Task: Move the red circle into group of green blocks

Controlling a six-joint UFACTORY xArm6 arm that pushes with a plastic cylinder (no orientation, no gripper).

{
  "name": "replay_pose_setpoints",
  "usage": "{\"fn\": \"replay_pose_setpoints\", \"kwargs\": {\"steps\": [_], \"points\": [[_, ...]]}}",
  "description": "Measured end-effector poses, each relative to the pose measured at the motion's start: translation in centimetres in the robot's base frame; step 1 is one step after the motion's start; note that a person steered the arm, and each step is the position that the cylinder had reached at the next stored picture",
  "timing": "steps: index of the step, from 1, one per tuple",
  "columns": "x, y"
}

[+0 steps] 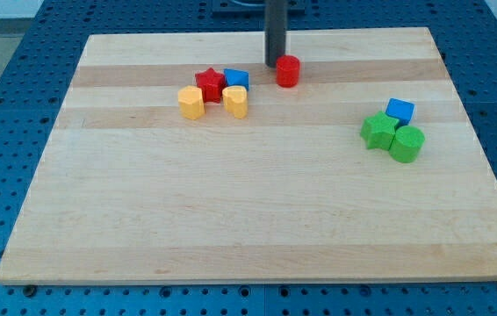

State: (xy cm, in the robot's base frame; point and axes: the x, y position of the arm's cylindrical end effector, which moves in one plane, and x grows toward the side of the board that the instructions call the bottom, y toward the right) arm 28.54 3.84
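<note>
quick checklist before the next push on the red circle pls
1. My tip placed on the far side from the goal: ok, it sits at the red circle on its upper-left, touching or nearly so.
2. Target located: ok, green star and green cylinder sit together at the view's right.
3. Path between circle and greens: ok, bare board.
4. Blue cube against the greens' upper side: not ok, a push could hit it first.
5. Red star, other blue block and two yellow blocks out of the way: ok, left of the circle.
</note>
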Motion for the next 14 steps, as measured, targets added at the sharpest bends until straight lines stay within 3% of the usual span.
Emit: {"fn": "replay_pose_setpoints", "kwargs": {"steps": [2,4,8,10,12,13,14], "points": [[3.6,5.2],[3.5,1.1],[9.8,11.3],[11.3,4.8],[20.9,5.7],[24.8,9.4],[25.6,13.0]]}}
